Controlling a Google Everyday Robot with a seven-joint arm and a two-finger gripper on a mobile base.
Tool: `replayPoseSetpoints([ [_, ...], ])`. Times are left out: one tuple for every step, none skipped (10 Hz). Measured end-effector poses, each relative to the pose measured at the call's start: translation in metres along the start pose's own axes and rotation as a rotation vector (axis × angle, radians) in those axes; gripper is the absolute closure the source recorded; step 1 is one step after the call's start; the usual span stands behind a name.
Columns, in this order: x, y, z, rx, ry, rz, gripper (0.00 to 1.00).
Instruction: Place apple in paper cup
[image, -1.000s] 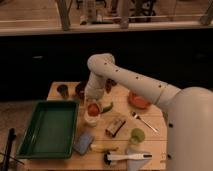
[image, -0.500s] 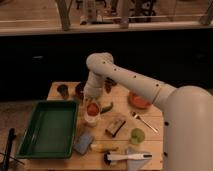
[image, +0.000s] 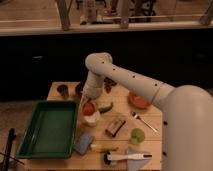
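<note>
Camera view: my gripper (image: 89, 104) hangs directly over the cup (image: 91, 119) on the bench (image: 150, 131), with the apple (image: 89, 108) at its rim. I cannot tell the fingers' state. Step in hand: placement. Next, as I judge: finish the release, then lift straight up.

Dim room, wooden table (image: 52, 94), dark cabinet front (image: 45, 65) behind, pale ledge (image: 40, 29), slanted frame posts (image: 63, 15) above
</note>
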Motion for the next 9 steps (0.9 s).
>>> replayPoseSetpoints([
  [-0.0003, 0.0010, -0.0004, 0.000, 0.001, 0.002, 0.20],
  [-0.0002, 0.0011, -0.0004, 0.000, 0.002, 0.002, 0.20],
  [-0.0002, 0.0013, -0.0015, 0.001, 0.005, 0.002, 0.20],
  [-0.0001, 0.0019, -0.0025, 0.001, 0.007, 0.003, 0.20],
  [-0.0001, 0.0019, -0.0029, 0.001, 0.008, 0.002, 0.20],
  [0.0002, 0.0016, -0.0038, 0.002, 0.009, 0.000, 0.20],
  [0.0006, 0.0015, -0.0048, 0.003, 0.011, -0.001, 0.20],
  [0.0006, 0.0013, -0.0060, 0.003, 0.013, -0.003, 0.20],
  [0.0007, 0.0012, -0.0071, 0.003, 0.015, -0.005, 0.20],
])
